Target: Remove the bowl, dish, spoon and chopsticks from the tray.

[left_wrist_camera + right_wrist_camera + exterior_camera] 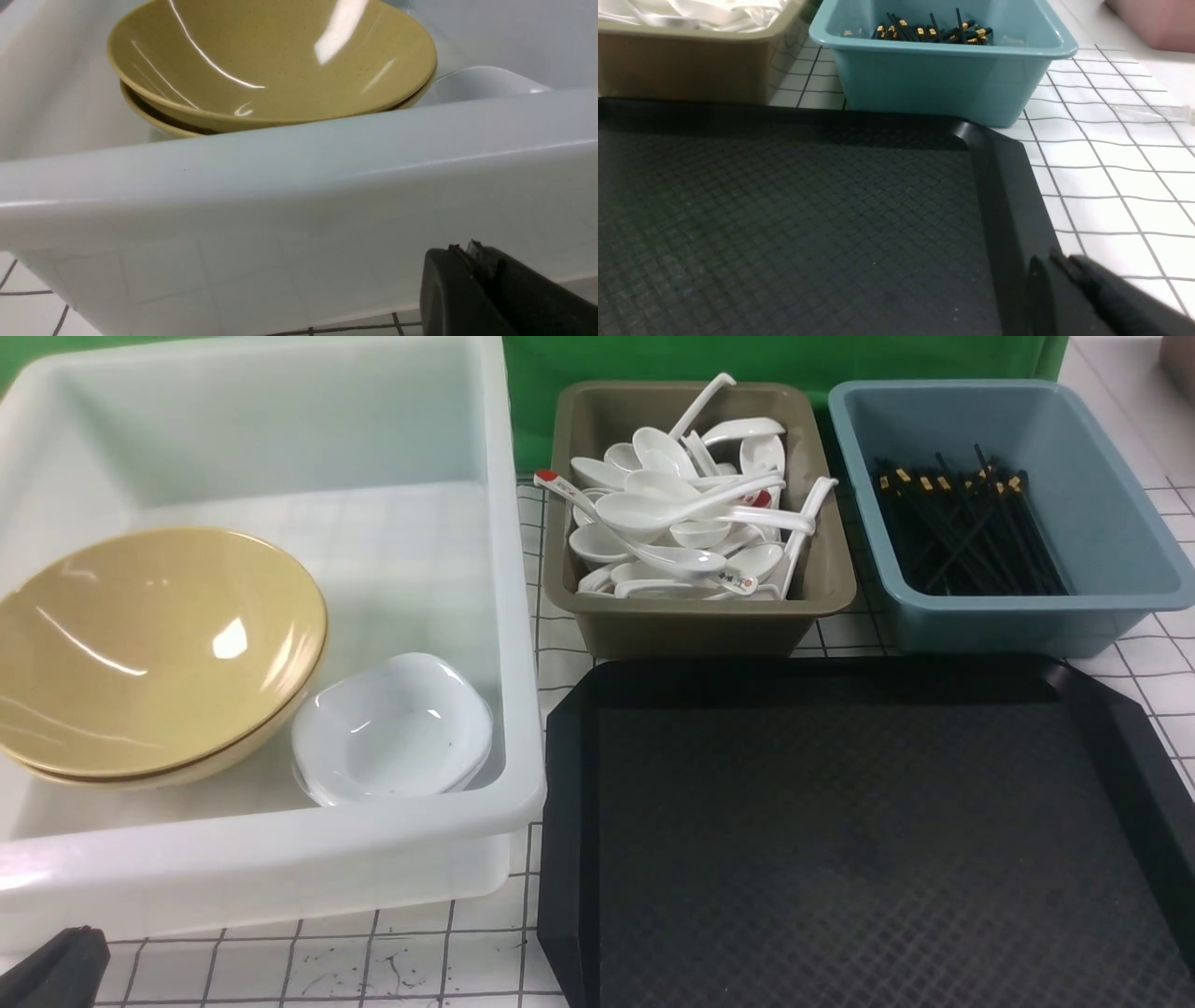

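Note:
The black tray (pixel 840 840) lies bare in front of me, with nothing on its textured surface (pixel 784 210). The mustard-yellow bowl (pixel 140 644) rests tilted on another like it inside the white tub (pixel 280 840). The white dish (pixel 392 733) lies beside it in the same tub. White spoons (pixel 672 509) are heaped in the olive tub (pixel 691 625), and I cannot single out one. Black chopsticks (pixel 962 523) lie in the blue tub (pixel 1008 625). My left gripper (pixel 462 249) is shut and empty, low outside the white tub's near wall. My right gripper (pixel 1057 261) is shut and empty over the tray's right rim.
The white tub's tall near wall (pixel 280 177) stands between my left gripper and the bowl (pixel 271 60). The olive tub (pixel 682 65) and blue tub (pixel 934 84) stand against the tray's far edge. A white gridded tabletop (pixel 1111 186) lies to the tray's right.

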You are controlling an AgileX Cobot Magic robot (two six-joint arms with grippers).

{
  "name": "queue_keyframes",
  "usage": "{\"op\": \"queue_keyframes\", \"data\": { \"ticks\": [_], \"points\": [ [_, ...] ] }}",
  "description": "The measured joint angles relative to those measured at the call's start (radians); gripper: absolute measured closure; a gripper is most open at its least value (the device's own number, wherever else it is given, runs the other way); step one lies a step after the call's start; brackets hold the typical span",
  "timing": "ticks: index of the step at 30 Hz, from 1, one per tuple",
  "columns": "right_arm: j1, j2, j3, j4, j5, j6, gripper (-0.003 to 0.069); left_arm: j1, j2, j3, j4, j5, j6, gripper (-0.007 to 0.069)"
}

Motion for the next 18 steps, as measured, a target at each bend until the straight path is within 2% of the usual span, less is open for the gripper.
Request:
{"op": "queue_keyframes", "data": {
  "ticks": [18],
  "points": [
    [0.000, 0.000, 0.000, 0.000, 0.000, 0.000, 0.0579, 0.000, 0.000, 0.001, 0.000, -0.002, 0.000, 0.0637]
  ]
}}
